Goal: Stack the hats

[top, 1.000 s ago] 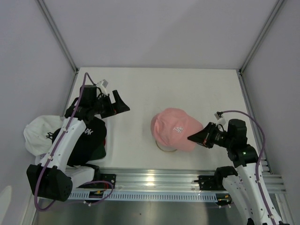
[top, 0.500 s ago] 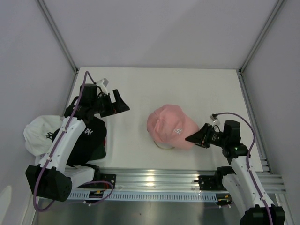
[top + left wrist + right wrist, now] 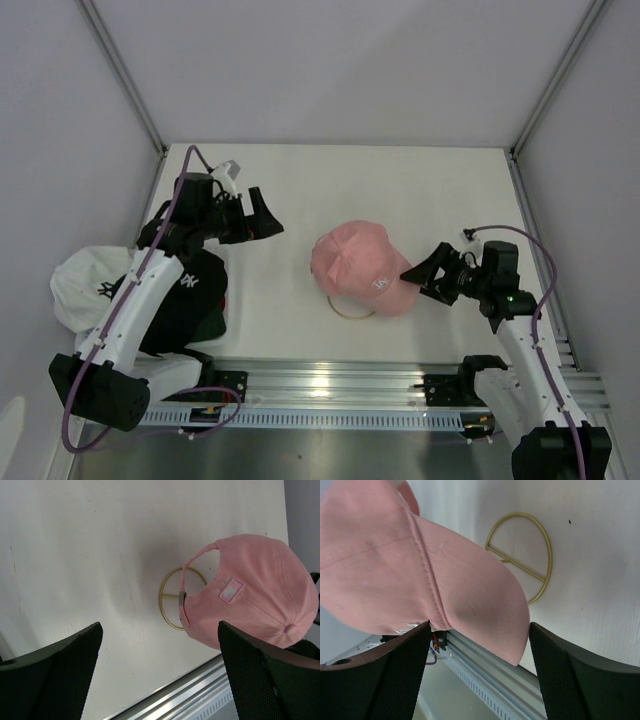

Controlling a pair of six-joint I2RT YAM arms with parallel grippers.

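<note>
Pink cap (image 3: 360, 268) in the middle of the table (image 3: 400, 190)
It lies partly over the gold ring (image 3: 350, 310); the right gripper (image 3: 422, 282) sits by its brim, jaws wide apart; the left gripper (image 3: 268, 216) hangs to the left, jaws apart too; a white cap (image 3: 75, 285) and a black cap (image 3: 185, 300) lie piled at the left edge.

Gold ring stand (image 3: 345, 313) mostly hidden under pink cap (image 3: 362, 265). Black cap (image 3: 188, 308) partly behind left arm (image 3: 135, 305); lower caps (image 3: 221, 305) beneath it indistinct, one edge possibly red.
</note>
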